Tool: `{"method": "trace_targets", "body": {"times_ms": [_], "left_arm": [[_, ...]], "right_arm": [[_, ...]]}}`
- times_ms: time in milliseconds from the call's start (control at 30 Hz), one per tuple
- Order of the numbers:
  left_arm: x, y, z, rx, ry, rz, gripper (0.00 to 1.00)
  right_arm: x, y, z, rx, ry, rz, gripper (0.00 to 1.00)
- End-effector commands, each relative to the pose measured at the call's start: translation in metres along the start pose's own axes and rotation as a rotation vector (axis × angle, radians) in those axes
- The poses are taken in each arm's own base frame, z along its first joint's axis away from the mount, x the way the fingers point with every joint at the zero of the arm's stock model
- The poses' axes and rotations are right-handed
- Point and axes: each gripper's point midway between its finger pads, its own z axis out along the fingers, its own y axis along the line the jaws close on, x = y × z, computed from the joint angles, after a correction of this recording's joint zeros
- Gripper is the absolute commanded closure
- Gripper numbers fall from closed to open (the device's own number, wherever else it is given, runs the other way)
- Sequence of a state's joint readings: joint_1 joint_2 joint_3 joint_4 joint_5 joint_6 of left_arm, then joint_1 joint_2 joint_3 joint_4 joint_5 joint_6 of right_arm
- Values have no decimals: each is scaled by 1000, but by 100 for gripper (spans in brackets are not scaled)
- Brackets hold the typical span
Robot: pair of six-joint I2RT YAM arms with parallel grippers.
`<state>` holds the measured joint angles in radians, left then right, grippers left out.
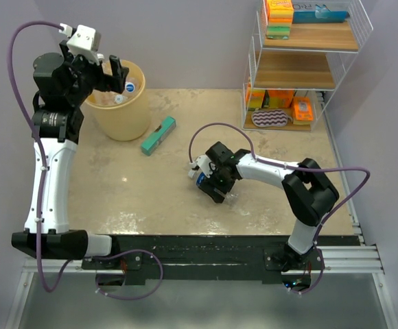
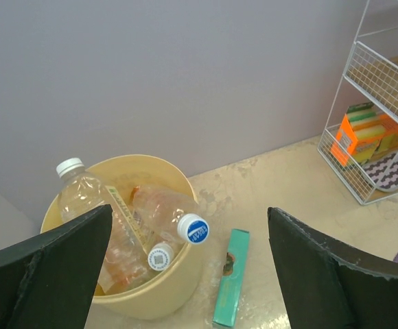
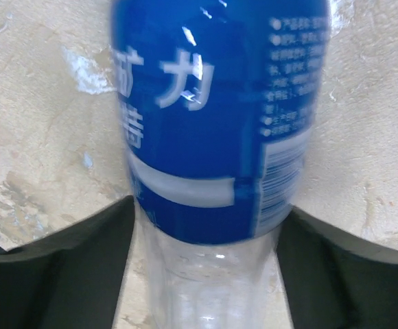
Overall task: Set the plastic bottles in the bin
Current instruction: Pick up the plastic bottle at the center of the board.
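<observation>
- Mid-tabletop, a little right of centre: blue-labelled bottle (image 3: pixel 213 123) lying on its side, with the right gripper (image 1: pixel 213 179) set down over it.
- Fingers (image 3: pixel 55 274) one on each flank of the clear section just past the label, very near the plastic; cannot tell whether pressing yet or just short of contact.
- Probable step in hand: securing this bottle for the carry to the bin (image 1: pixel 127 120).
- Best done by squeezing gently. Thin, empty-looking walls likely to buckle or squirt out sideways, so close evenly and centred, then lift straight up before swinging left.
- Worth checking for a firm hold before any sideways travel, since a round, slick body is apt to roll between flat pads.
- Far left corner: bin standing upright, several clear bottles (image 2: pixel 161 209) already inside, caps poking up near the rim.
- Directly above that bin: left gripper (image 1: pixel 106 74), fingers spread wide and holding nothing. Likely obstacle for a drop from the right arm; better moved aside first.
- Between bottle and bin: flat teal box (image 1: pixel 158 135) lying just right of the bin, low enough to pass over with a decent lift.
- Far right: white wire shelf rack (image 1: pixel 302 62) with orange packs, well apart from the carry path.
</observation>
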<state>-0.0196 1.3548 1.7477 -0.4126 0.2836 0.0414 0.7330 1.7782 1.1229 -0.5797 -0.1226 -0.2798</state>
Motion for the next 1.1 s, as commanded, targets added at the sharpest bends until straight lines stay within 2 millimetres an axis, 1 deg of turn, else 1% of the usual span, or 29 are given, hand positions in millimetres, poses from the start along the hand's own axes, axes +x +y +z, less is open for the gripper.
{"method": "trace_targets", "body": {"times_ms": [0,33,67,100,167,200,233,300,333,400,433,467,500,533,600,633,700,733,800,833,900,933,967,1000,1067], "left_arm": [[-1,-10,-23,35,4,19,1],[5,-12,-24,44,19,15,1],[7,-13,-26,47,23,18,1],[6,-15,-30,49,20,22,1],[13,-18,-33,58,40,16,1],[13,-19,-37,63,38,16,1],[19,-23,-38,80,53,8,1],[20,-28,-42,100,56,3,1],[24,-32,-43,121,66,-4,1],[25,-37,-48,141,64,-6,1],[27,-41,-49,164,70,-12,1],[27,-44,-50,175,69,-14,1],[27,-46,-52,187,67,-17,1],[27,-51,-54,211,66,-20,1],[28,-57,-56,240,65,-30,1],[29,-62,-57,268,65,-37,1],[30,-67,-57,296,67,-52,1],[29,-73,-58,330,65,-59,1],[30,-78,-59,363,68,-76,1],[29,-85,-61,404,62,-78,1],[28,-91,-63,440,53,-80,1],[27,-98,-66,480,50,-106,1],[26,-102,-68,503,46,-109,1],[26,-105,-69,525,45,-113,1],[22,-115,-75,591,26,-119,1]], "right_arm": [[1,2,-1,-7,6,-26,26],[-2,2,-3,-7,-3,-29,29],[-3,2,-5,-7,-3,-32,34],[-5,1,-9,-6,-12,-36,36],[-12,-1,-16,4,-27,-43,41],[-16,-2,-22,9,-42,-52,42],[-22,-5,-28,22,-58,-58,44],[-29,-5,-38,28,-79,-68,48],[-39,-6,-49,32,-114,-71,50],[-46,-4,-62,27,-133,-77,54],[-59,-6,-76,36,-176,-84,55],[-62,-4,-84,34,-184,-90,59],[-67,-5,-92,39,-201,-96,60],[-82,-6,-108,51,-245,-105,60],[-92,-6,-129,56,-288,-114,62],[-105,-5,-146,65,-336,-124,62],[-116,-2,-169,61,-395,-134,64],[-128,-3,-186,69,-443,-142,64],[-135,3,-206,52,-486,-154,65],[-145,3,-223,56,-531,-162,66],[-151,5,-238,44,-563,-164,67],[-159,9,-253,29,-605,-177,67],[-163,9,-260,25,-623,-173,67],[-170,11,-273,22,-658,-182,68],[-176,15,-285,-7,-695,-185,68]]}}
